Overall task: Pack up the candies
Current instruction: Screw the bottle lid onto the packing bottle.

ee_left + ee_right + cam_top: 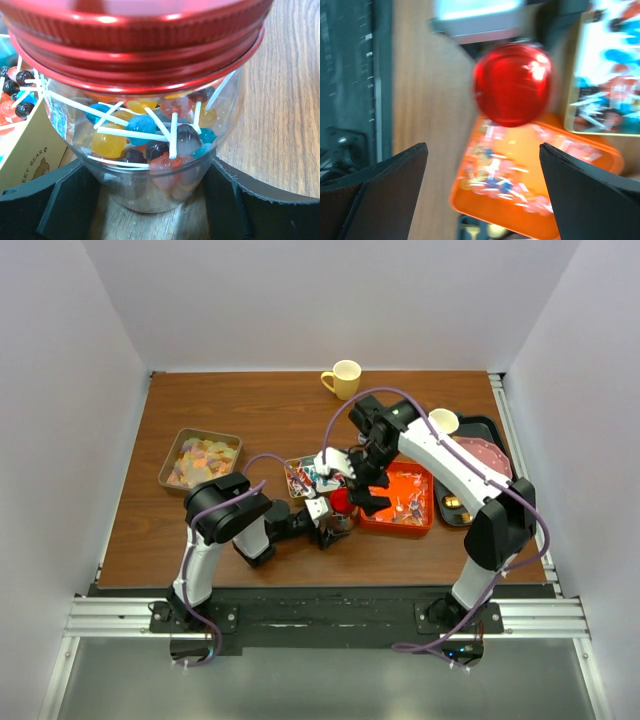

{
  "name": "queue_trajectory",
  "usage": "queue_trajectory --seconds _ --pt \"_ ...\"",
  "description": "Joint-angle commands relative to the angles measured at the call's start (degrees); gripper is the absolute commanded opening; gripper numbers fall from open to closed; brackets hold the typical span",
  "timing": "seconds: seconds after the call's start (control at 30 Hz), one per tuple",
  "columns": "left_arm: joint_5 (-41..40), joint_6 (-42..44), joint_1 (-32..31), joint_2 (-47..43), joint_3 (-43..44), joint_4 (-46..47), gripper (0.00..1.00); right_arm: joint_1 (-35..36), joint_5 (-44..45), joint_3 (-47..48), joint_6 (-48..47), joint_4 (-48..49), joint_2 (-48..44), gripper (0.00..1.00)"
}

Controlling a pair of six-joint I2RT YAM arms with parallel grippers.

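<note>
Item: candies, packing under way.

- **Location.** Near the desk [250, 410] centre you have a clear jar [150, 150] under a red lid [135, 45]. Lollipops [107, 142] fill roughly its lower half.
- **Other stock.**
  - At 3 o'clock from the jar is an orange tray [396, 530] of wrapped sweets [408, 505].
  - At 11 o'clock, just beside the jar, is an open box [300, 478] of more lollipops.
  - At 9 o'clock, well apart, is a shallow tray [172, 455] of pastel pieces [203, 460].
- **Tools.**
  - The left tool [152, 185] is clamped on the jar's lower wall, one finger on each side.
  - The right tool [482, 150] hangs above the lid with its fingers wide apart and holds nothing.
- **Progress, as judged.** One jar is loaded and its lid is on. You cannot tell whether the lid is screwed tight. The three heaps look largely unpacked, so most of the job is left.
- **Orientation.**
  - The jar stands upright on the desk, with its long axis vertical and the lid uppermost.
  - Inside it, the lollipop sticks cross at every angle with no common direction.
  - The loose heaps show no long axis you can read.
</note>
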Motion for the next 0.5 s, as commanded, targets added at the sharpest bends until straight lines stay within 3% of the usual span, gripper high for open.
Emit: queue_trajectory --seconds 0.0,0.47 --pt "-4.16 1.54 0.74 3.20 -0.82 -3.29 0.00 -0.33 -1.17 6.63 -0.26 -1.08 2.64 0.97" --pt "-4.34 1.45 0.75 3.11 -0.64 -3.55 0.00 3.54 -5.04 9.18 -1.22 -1.42 7.57 0.98"
